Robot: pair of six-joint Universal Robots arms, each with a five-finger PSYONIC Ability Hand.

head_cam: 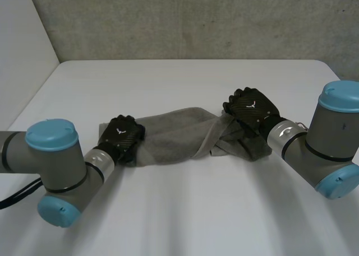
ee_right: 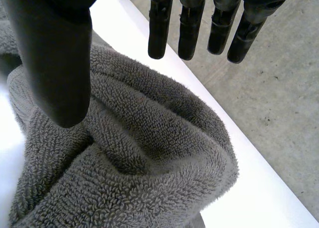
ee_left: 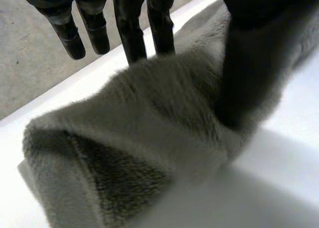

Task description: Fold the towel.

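Grey arms [head_cam: 53, 166] flank white table [head_cam: 196, 82]; left hand [head_cam: 120, 134] and right hand [head_cam: 251, 107] released over towel [head_cam: 174, 138] ends; concrete wall [head_cam: 196, 21] behind.

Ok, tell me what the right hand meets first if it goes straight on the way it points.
Probably nothing soon: the right hand points past the towel over bare table towards the grey wall, though depth is unclear.

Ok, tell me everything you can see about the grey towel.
The towel is grey terry cloth with a looped pile, lying across the white table as a long, rumpled band. A loose flap crosses it diagonally near the middle, and both ends are bunched. The left hand sits over its left end, the right hand over its right end, thumb touching the pile.
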